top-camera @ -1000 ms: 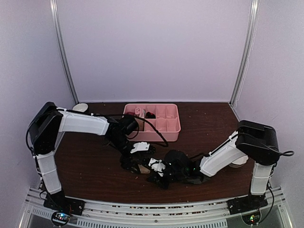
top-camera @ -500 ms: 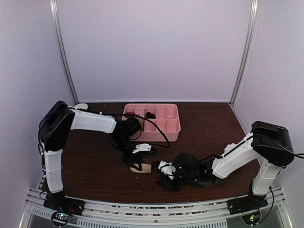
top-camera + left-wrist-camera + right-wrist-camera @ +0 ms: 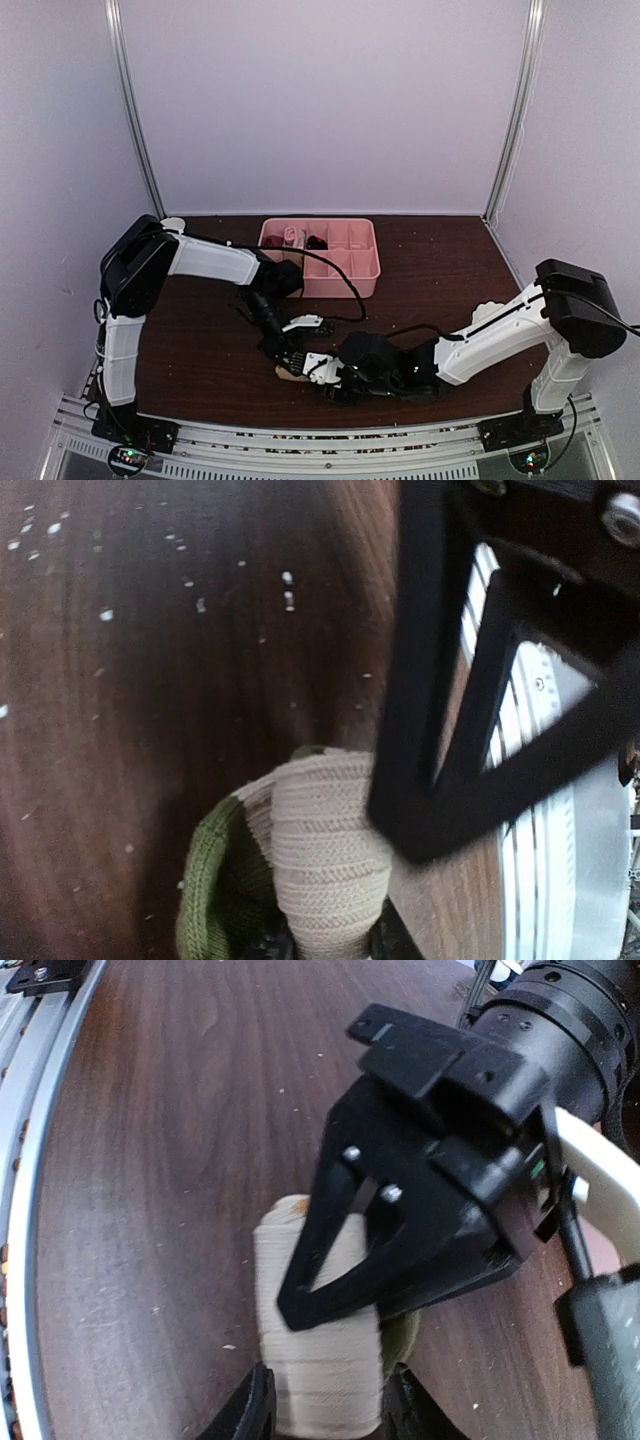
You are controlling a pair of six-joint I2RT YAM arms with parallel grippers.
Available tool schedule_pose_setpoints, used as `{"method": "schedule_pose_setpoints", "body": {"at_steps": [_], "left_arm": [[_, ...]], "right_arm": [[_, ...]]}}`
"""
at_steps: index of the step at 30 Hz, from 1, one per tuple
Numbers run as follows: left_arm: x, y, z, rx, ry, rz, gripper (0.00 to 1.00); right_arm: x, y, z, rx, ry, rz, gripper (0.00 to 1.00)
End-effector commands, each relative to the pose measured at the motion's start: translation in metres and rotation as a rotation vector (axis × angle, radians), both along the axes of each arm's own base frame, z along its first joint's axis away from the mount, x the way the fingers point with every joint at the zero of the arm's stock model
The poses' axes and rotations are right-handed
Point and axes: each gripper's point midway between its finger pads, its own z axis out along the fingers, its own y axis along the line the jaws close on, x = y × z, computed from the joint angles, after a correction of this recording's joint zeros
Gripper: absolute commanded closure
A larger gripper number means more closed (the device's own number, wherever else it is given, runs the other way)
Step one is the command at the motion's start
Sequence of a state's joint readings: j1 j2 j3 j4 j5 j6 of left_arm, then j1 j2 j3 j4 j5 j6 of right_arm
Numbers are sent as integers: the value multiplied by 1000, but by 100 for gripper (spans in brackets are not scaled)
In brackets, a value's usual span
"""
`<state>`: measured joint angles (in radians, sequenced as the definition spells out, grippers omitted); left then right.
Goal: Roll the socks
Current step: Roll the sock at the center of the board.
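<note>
On the dark wooden table point(image 3: 150, 1160), the left gripper point(image 3: 328, 942) pinches and the right gripper point(image 3: 330, 1410) closes around the bundled beige-tan sock point(image 3: 318, 1355), its olive cuff point(image 3: 215, 900) showing.

1. The beige sock point(image 3: 315, 1360) is folded into a loose, ribbed bundle and lies on the surface point(image 3: 195, 350) in front of the pink tray point(image 3: 330, 285).
2. Its olive cuff point(image 3: 215, 900) bulges from one end of the bundle.
</note>
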<state>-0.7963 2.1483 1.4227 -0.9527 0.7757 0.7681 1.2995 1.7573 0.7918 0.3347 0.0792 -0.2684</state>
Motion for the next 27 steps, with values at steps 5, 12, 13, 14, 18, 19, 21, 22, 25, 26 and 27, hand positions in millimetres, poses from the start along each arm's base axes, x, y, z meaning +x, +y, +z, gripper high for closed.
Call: {"method": "schedule_pose_setpoints", "body": {"at_steps": [5, 12, 13, 14, 18, 19, 21, 22, 25, 26, 27], "left_arm": [[-13, 7, -24, 61, -17, -44, 76], [-4, 2, -15, -10, -122, -16, 8], [-3, 2, -13, -22, -143, -12, 3], [-1, 2, -10, -33, -166, -8, 2], [8, 1, 5, -86, -272, 19, 2], [11, 2, 10, -99, -303, 28, 2], [19, 1, 22, -127, -377, 54, 2], [22, 1, 27, -137, -410, 66, 2], [36, 3, 43, -159, -523, 109, 2], [40, 5, 47, -164, -556, 124, 2], [42, 5, 54, -180, -581, 134, 2]], "right_arm": [[20, 13, -18, -2, 94, 11, 68], [14, 3, -57, -3, 256, -31, 82], [14, 1, -62, 3, 293, -42, 87], [15, 0, -66, 11, 335, -61, 92], [29, -12, -86, 10, 490, -150, 100], [30, -15, -93, -1, 534, -171, 100], [32, -24, -107, -39, 603, -219, 100], [31, -29, -112, -51, 630, -236, 100], [27, -42, -121, -62, 694, -277, 100], [25, -46, -123, -65, 711, -287, 100], [23, -49, -124, -65, 724, -295, 100]]}}
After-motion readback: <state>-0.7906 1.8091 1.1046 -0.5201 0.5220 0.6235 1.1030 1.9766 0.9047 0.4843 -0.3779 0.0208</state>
